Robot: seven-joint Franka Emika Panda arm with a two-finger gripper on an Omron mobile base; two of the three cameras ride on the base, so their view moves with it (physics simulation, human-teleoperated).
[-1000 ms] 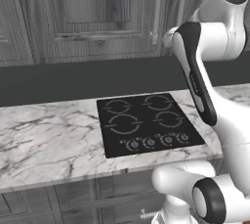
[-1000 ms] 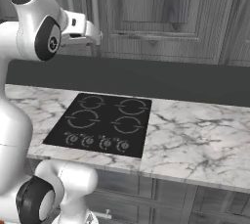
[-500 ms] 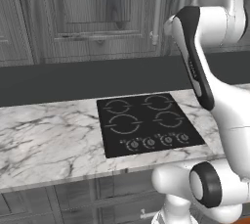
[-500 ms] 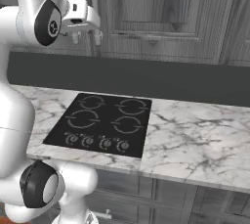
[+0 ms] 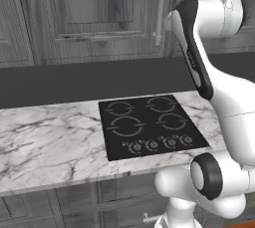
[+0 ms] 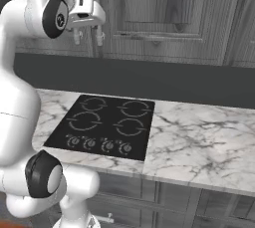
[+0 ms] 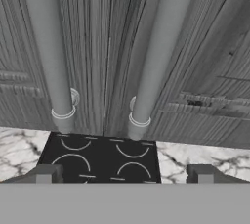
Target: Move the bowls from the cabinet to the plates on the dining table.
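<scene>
Above the marble desk (image 5: 50, 142) and its black cooktop (image 5: 149, 125), the dark grey cabinet (image 5: 89, 18) spans the wall, both of its doors shut. The bowls must be behind those doors, since none can be seen anywhere on the desk; the plates and dining table lie outside these views.

Raised in front of the cabinet is the white arm (image 6: 20, 102), and at its end the claw (image 6: 87, 23) hangs close before the meeting edges of the two doors. It stands spread wide and holds nothing; in the hand view its two dark tips (image 7: 49, 173) sit far apart at the bottom.

Two long metal bar handles run vertically on either side of the door seam. In the hand view the left handle (image 7: 49, 47) and the right handle (image 7: 158, 47) rise straight ahead, so their long axis is upright while the claw's tips lie across it, level. That crossing suits a grasp. Each handle is just inside one fingertip, so the claw straddles the seam rather than either bar, and a small sideways shift seems needed to centre on one.
</scene>
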